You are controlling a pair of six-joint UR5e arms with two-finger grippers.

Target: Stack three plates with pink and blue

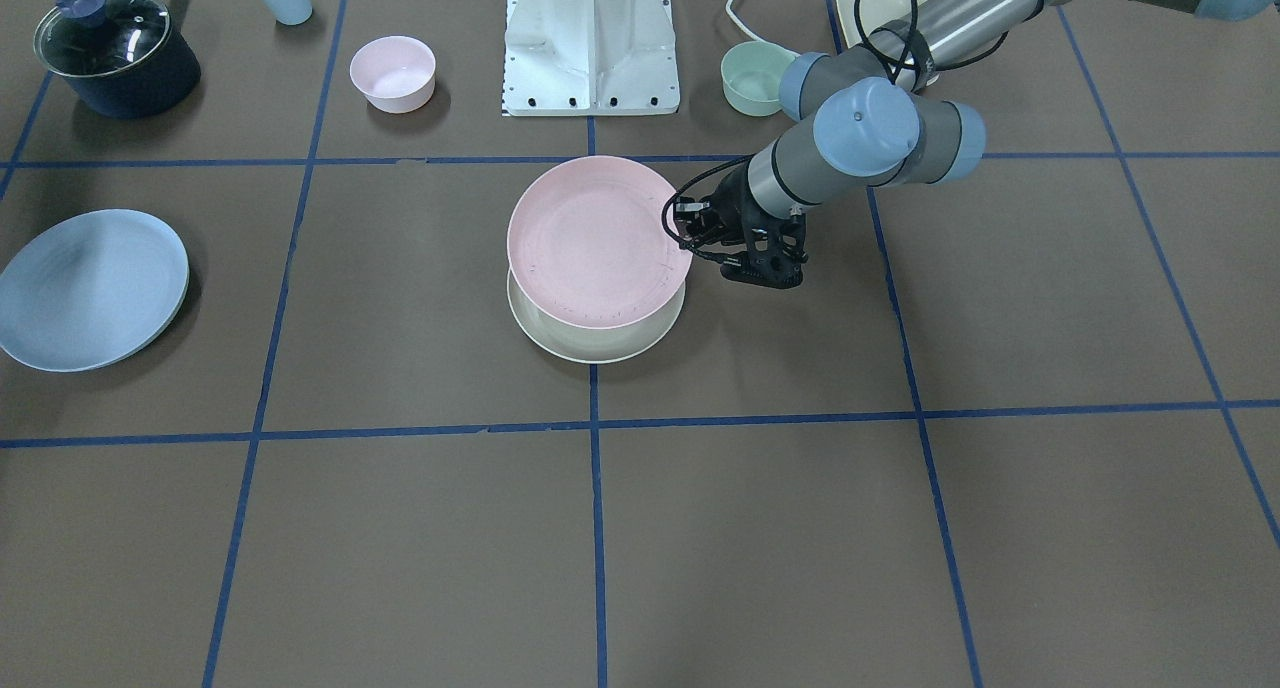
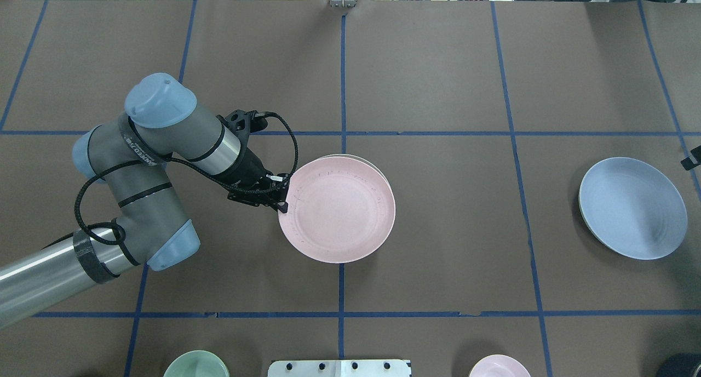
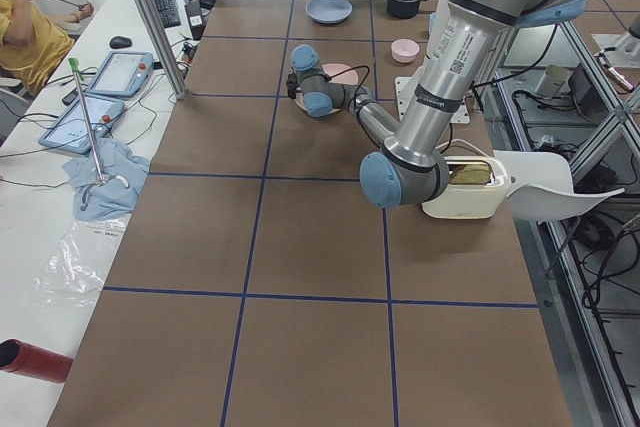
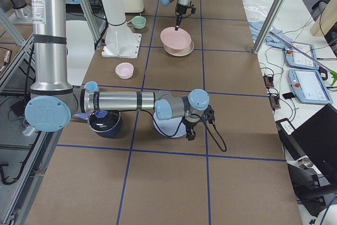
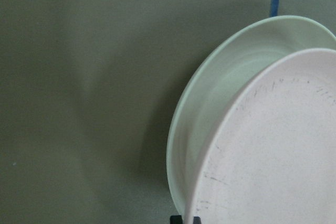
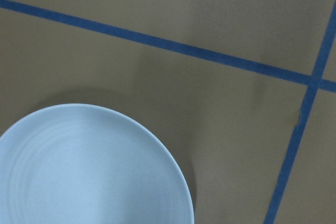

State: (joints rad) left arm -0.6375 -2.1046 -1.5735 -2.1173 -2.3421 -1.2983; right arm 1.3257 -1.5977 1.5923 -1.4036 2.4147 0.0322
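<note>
CENTRE STACK, BLUE TO COME: The left gripper [image 2: 279, 203] is pinching the pink plate [image 2: 339, 210] by the rim nearest its own arm. Its jaws are closed on that edge, and it is holding the plate over the cream plate [image 1: 600, 343] at the middle of the surface [image 1: 760, 528]. The pink plate is sitting slightly off centre, with a crescent of cream rim showing on the side away from the robot. Whether the two plates are touching cannot be told.

The blue plate [image 2: 632, 207] is lying flat and alone, well apart, far out on the robot's right. The right gripper [image 4: 190, 134] is hovering just beside its rim, and its jaws are wide open.

By the look of it, the pink plate is about to be set down and released. The blue one then has to cross the surface toward the robot's left to reach the stack. The right arm is by far the nearer to it.
</note>
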